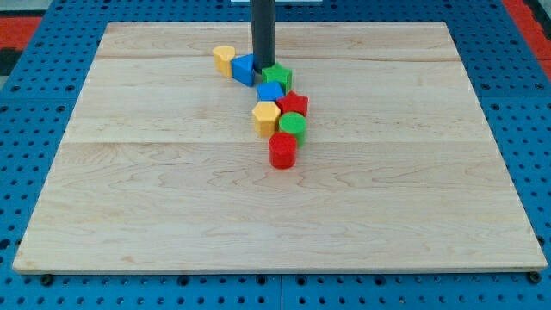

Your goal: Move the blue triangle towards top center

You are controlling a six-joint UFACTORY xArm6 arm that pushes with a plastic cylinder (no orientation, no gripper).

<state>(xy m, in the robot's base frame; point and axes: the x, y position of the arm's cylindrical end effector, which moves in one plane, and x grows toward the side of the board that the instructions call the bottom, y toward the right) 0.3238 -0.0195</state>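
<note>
Eight small coloured blocks lay on the pale wooden surface (155,198), a board of long planks with visible seams and fine grain. They counted out as two yellow, two blue, two green and two red. All looked like smooth, matt solid pieces, and they sat in one loose chain running from the view's upper middle down towards the centre.

At the chain's upper left stood the yellow heart-like block (224,59), with the blue triangular block (244,68) touching its right side. The blue triangular block therefore sat a little left of centre, near the view's top edge of the surface. Just right of it was the green star-like block (279,77), partly hiding the rod. Below came the blue cube-like block (270,92), then the red star-like block (294,104), the yellow hexagon-like block (265,117), the green round block (293,126) and, lowest, the red round block (282,150). Neighbours in this run touched or nearly touched.

The straight dark rod came down from the view's top, its upper part cut off by the frame. My tip (263,70) rested between the blue triangular block and the green star-like block, pressed close to both. The arm carried no pincer, so no open or closed state could be told.

Several shapes were hard to make out at this size. Around the surface lay a blue perforated base (52,34), with red showing at the upper corners.
</note>
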